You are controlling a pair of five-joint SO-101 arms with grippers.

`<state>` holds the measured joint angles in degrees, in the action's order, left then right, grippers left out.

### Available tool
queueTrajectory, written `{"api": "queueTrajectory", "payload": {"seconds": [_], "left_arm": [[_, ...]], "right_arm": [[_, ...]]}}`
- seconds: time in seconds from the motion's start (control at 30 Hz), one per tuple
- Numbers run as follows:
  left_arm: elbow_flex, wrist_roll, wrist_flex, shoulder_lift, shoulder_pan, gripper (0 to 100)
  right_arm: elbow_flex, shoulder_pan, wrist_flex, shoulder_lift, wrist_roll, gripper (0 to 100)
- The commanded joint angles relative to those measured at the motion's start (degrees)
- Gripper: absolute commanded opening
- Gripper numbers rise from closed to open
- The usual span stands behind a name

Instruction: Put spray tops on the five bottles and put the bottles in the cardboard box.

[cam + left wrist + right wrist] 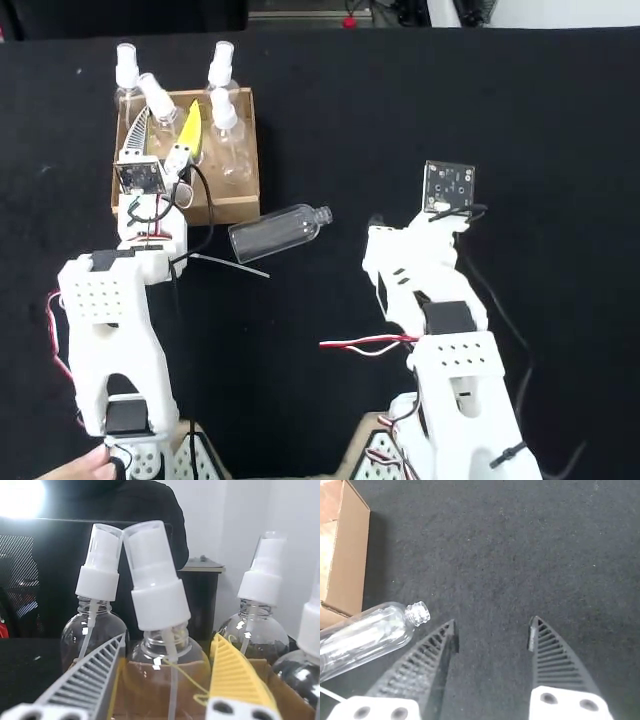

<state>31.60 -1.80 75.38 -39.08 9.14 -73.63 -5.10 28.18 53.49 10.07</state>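
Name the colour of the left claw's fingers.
Grey finger, yellow finger; best in left wrist view.

Four clear bottles [228, 130] with white spray tops [221, 62] stand in the brown cardboard box [232, 210], one of them tilted. The fifth bottle [275, 230], without top, lies on its side just beside the box.

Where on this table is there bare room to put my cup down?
The black table is bare beyond the right gripper and right of the lying bottle. The box is crowded: four bottles, left gripper.
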Motion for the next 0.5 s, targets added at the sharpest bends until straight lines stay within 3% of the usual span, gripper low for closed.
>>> {"api": "queueTrajectory", "payload": {"seconds": [0.0,0.47], "left_arm": [[1.1,-0.3,-4.4,4.7,1.2,24],[1.1,-0.3,-7.2,4.7,0.8,24]], "right_arm": [[0.4,1.0,-1.8,1.9,0.2,22.3],[0.4,1.0,-1.7,1.9,0.2,22.3]]}}
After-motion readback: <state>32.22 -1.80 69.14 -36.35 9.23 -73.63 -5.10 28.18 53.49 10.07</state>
